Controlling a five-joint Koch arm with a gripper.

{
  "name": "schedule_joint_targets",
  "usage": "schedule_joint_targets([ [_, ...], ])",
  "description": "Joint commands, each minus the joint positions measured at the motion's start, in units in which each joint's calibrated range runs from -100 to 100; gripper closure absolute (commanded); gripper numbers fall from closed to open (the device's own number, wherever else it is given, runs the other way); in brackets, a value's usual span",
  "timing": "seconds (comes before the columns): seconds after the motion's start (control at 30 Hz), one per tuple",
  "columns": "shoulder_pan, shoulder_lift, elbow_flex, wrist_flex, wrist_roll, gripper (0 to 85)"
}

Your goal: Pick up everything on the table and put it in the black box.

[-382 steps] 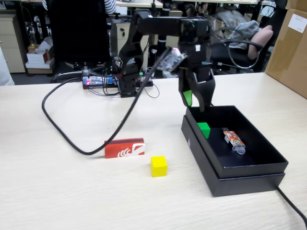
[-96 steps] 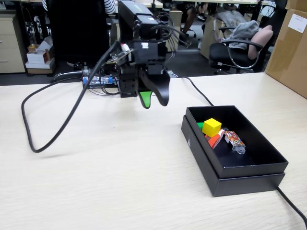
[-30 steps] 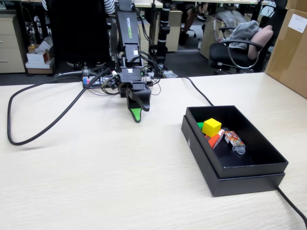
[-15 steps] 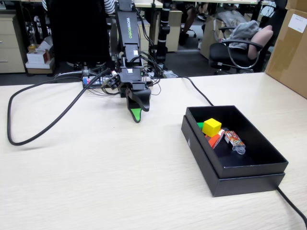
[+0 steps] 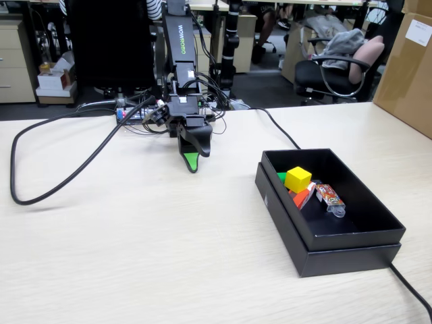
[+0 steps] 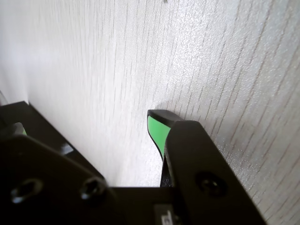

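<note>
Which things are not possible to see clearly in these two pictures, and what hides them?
- Green cube: fixed view, mostly hidden behind the yellow cube and the black box wall.
- Red-orange packet: fixed view, only one end shows under the yellow cube.
- Candy wrapper: fixed view, print too small to read.
- Pincer: wrist view, one jaw covers the other; state unclear.

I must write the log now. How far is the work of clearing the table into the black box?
It looks finished. The yellow cube, the green cube and the red-orange packet all lie inside the black box. No loose item shows on the table. Nothing is in hand: the gripper rests tip-down on the table with its jaws together, holding nothing. Nothing seems left.
</note>
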Motion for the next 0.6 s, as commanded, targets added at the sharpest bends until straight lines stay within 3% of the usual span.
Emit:
schedule_joint_targets([
  [0.0,0.0,1.63,-0.12,-0.65,-0.2,36.4],
  [0.57,0.1,1.4,-0.4,-0.65,-0.24,36.4],
])
